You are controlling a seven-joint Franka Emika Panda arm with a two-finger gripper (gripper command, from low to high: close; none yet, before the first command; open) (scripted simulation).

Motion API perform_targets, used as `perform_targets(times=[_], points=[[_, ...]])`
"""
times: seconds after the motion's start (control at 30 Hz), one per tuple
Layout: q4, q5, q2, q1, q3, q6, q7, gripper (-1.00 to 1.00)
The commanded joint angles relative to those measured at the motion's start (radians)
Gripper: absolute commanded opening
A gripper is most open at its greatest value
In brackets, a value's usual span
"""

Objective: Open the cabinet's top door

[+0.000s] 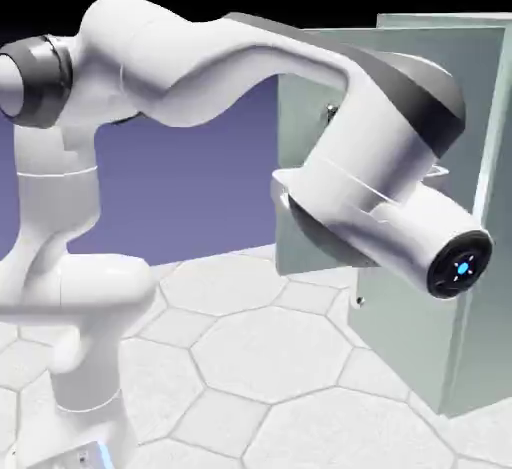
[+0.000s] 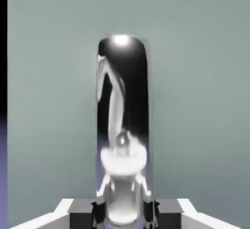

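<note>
The top door (image 1: 310, 147) was seen swung partly out from the cabinet (image 1: 480, 217), at the exterior view's right, its free edge toward the arm. One silver handle (image 2: 122, 125) was counted on it, filling the hand view upright against the pale panel. The gripper (image 2: 123, 213) was closed on that handle, one fingertip (image 2: 84, 212) shown at each side of it, two in all, presumably so the door could be drawn outward. In the exterior view the gripper was hidden behind the single arm (image 1: 390, 197). One cabinet was counted.
</note>
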Motion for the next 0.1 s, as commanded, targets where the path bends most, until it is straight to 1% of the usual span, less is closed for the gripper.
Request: perform_targets(times=[0.0,0.07], points=[[0.008,-0.006,-0.01,0.055,-0.054,0.002,0.002,-1.0],[0.015,-0.011,-0.019,0.127,-0.123,0.002,0.004,-1.0]])
